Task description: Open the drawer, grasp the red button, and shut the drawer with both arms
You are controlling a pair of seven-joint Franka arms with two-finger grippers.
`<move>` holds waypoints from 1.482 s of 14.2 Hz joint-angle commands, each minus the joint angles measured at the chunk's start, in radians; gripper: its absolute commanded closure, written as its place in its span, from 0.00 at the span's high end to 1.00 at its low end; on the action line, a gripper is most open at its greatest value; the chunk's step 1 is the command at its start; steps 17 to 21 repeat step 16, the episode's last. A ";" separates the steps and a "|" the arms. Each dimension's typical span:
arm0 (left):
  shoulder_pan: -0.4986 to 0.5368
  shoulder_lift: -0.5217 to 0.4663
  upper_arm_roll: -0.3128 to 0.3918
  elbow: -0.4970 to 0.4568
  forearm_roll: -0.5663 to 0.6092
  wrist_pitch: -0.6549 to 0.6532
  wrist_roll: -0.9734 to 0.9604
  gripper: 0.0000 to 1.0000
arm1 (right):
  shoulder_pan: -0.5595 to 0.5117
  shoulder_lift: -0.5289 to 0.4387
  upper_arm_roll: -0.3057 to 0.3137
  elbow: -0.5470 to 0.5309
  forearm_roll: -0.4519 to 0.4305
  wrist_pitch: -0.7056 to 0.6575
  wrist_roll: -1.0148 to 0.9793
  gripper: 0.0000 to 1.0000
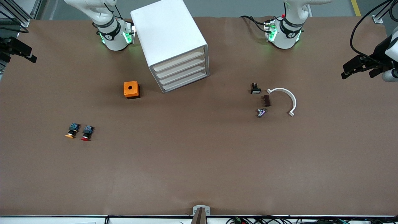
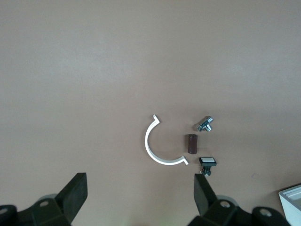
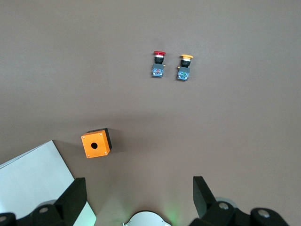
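Fingers on your left gripper [image 2: 140, 197] and right gripper [image 3: 139, 197] are standing spread and empty; nothing's begun, so you're needing the drawer [image 1: 186, 82] pulled open first.

No readable text, brand or number shows on anything on the tabletop [image 1: 199, 161]. Each arm's base joint [image 1: 109, 36] carries a small round dark mark, too small to make out as a letter or a sign.

Even, bright overhead light; soft short shadows under the small parts; every view sharp, no glare on the matte surface [image 1: 199, 161].
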 commanded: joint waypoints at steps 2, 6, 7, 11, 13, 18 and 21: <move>0.006 0.009 -0.002 0.024 -0.006 -0.022 0.011 1.00 | -0.024 -0.060 0.046 -0.061 -0.007 0.028 0.002 1.00; 0.006 0.009 -0.002 0.024 -0.006 -0.022 0.011 1.00 | -0.024 -0.054 0.046 -0.040 -0.007 0.032 0.004 1.00; 0.006 0.009 -0.002 0.024 -0.006 -0.022 0.011 1.00 | -0.021 -0.048 0.046 -0.020 -0.007 0.024 0.019 1.00; 0.006 0.011 -0.002 0.024 -0.006 -0.022 0.013 1.00 | -0.019 0.001 0.046 0.043 -0.005 0.019 0.041 1.00; 0.006 0.011 -0.002 0.024 -0.006 -0.022 0.013 1.00 | -0.027 0.011 0.046 0.063 -0.005 0.018 0.039 1.00; 0.006 0.011 -0.002 0.024 -0.006 -0.022 0.011 1.00 | -0.028 0.030 0.045 0.085 -0.005 0.015 0.039 1.00; 0.006 0.011 -0.002 0.024 -0.006 -0.022 0.011 1.00 | -0.028 0.030 0.045 0.085 -0.005 0.015 0.039 1.00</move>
